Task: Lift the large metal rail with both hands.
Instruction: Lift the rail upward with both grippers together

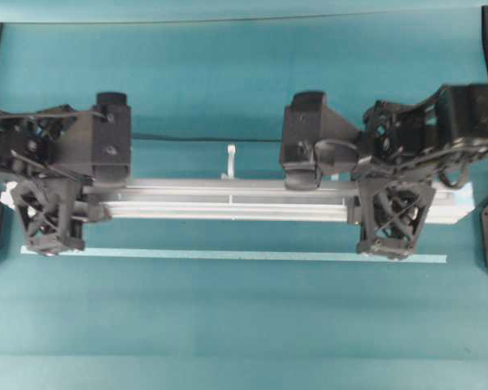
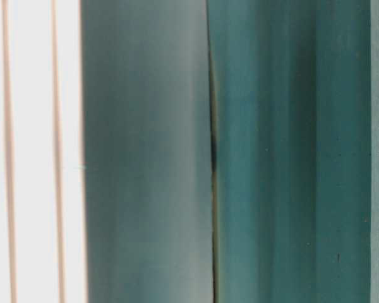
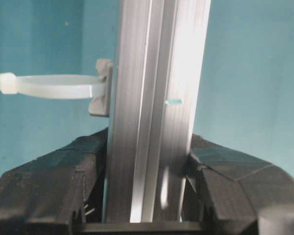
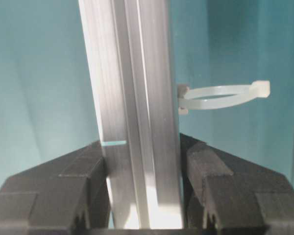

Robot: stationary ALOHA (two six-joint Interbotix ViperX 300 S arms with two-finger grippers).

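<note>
Silver large metal rail (image 1: 228, 201) is pinched at both ends: left claw (image 1: 53, 215) at 9 o'clock, right claw (image 1: 393, 213) at 3 o'clock; white cable-tie loop (image 3: 54, 86) sticks out from its side; teal surface (image 1: 228, 317) is seen beneath

The large metal rail (image 1: 228, 199) runs left-right across the desk (image 1: 228, 325). The left gripper (image 1: 53, 215) straddles its left end, the right gripper (image 1: 390, 215) its right end. A tape strip (image 1: 228, 254) lies parallel in front.

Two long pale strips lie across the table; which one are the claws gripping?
The large metal rail, the thick grooved silver bar, clamped by the left gripper and right gripper. The thin flat tape strip lies untouched beside it.
</note>
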